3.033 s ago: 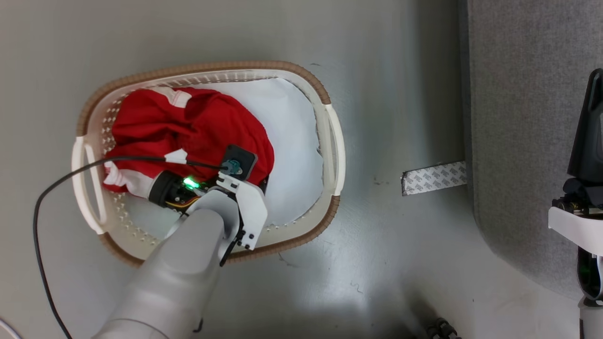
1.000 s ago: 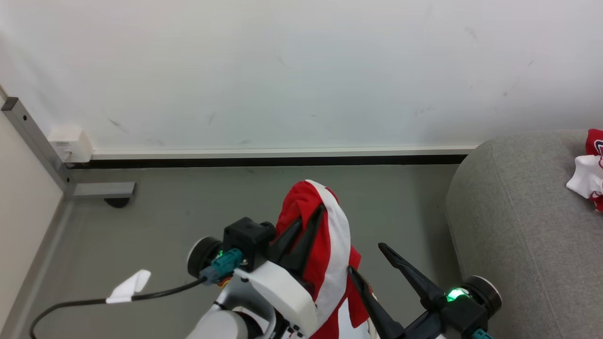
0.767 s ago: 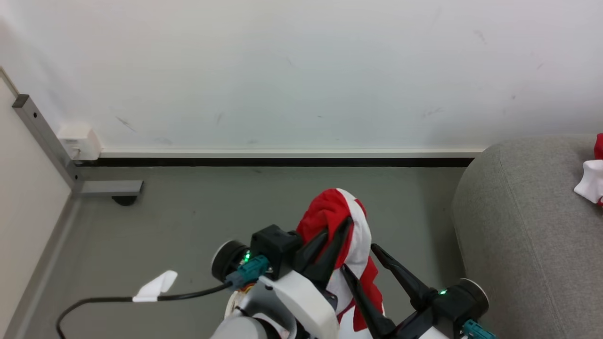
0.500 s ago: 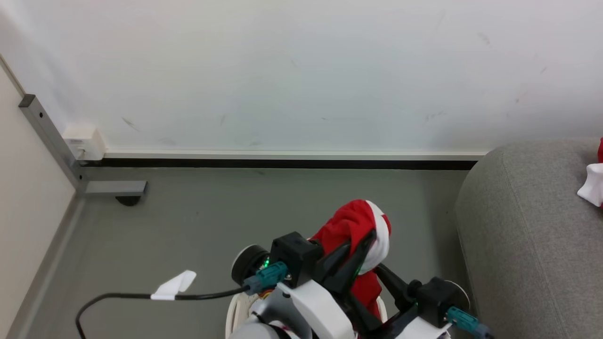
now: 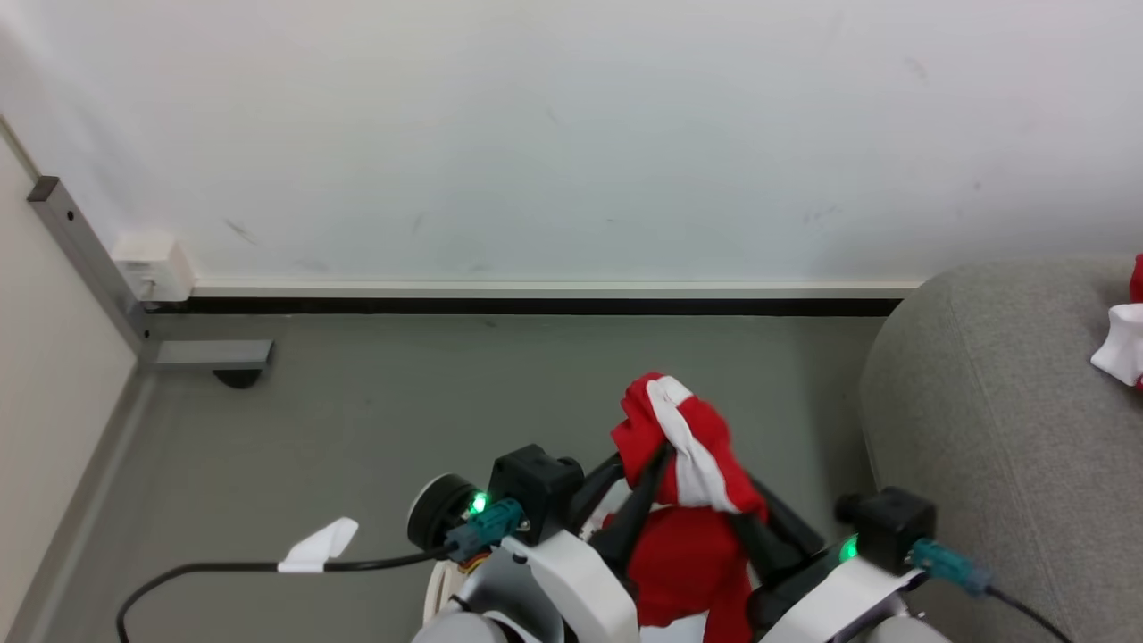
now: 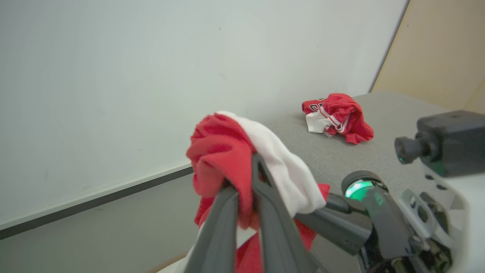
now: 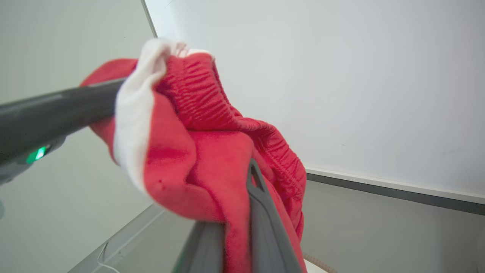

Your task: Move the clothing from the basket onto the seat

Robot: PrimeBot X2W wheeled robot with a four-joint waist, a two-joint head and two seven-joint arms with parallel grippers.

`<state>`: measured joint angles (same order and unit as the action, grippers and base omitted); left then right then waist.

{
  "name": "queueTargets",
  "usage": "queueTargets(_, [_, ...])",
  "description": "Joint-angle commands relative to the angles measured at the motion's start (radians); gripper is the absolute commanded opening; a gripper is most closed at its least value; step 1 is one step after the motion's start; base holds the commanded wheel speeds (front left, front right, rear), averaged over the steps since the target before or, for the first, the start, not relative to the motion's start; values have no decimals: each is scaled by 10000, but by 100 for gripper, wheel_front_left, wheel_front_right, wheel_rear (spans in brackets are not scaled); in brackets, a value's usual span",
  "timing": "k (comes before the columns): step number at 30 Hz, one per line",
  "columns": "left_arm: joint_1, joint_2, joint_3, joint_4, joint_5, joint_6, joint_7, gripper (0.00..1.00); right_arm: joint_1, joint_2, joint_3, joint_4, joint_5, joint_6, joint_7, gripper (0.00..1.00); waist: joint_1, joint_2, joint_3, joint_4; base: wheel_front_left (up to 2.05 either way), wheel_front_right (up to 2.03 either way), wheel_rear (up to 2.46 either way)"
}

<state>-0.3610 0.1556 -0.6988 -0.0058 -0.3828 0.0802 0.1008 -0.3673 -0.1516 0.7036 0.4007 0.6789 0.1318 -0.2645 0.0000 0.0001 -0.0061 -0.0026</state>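
A red garment with a white stripe, the clothing point(image 5: 683, 446), hangs bunched in the air above the grey floor. My left gripper point(image 5: 656, 460) is shut on its top fold, and the wrist view shows the cloth point(image 6: 219, 151) pinched between its fingers point(image 6: 242, 178). From the right, my right gripper point(image 5: 750, 513) is shut on the same garment point(image 7: 197, 151), its tips point(image 7: 242, 182) buried in the fabric. The grey seat point(image 5: 982, 402) lies to the right, with another red and white garment point(image 6: 337, 117) on it. A sliver of the basket's brown rim point(image 7: 320, 262) shows below.
A white wall with a dark baseboard point(image 5: 536, 305) runs behind. A grey metal frame foot point(image 5: 205, 355) stands at the left by a beige panel. A black cable with a white tag point(image 5: 317, 545) trails from my left wrist over the floor.
The right gripper, open a second ago, has swung in and shut on the garment beside the left gripper. The cloth has bunched up between the two.
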Motion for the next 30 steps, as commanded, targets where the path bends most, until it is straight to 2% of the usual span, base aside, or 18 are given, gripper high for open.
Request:
queueTargets(1, [148, 34, -9, 151, 3, -11, -161, 100, 74, -241, -311, -204, 122, -22, 2, 0, 0, -1, 57, -110, 0, 0, 0])
queueTargets(8, [290, -30, -132, 820, 62, -29, -589, 100, 233, -1016, -1361, -995, 198, -22, 2, 0, 0, -1, 287, -844, 0, 0, 0])
queueTargets(22, [-36, -542, -798, 1769, 182, -449, -1556, 100, 569, -2127, -2791, -2032, 279, -22, 3, 0, 0, -1, 992, -3110, 0, 0, 0])
queueTargets(30, [-377, -664, -998, 1936, 245, -552, -1712, 100, 679, -2200, -3354, -1987, 279, -22, 46, 0, 0, -1, 1454, -3528, 0, 0, 0])
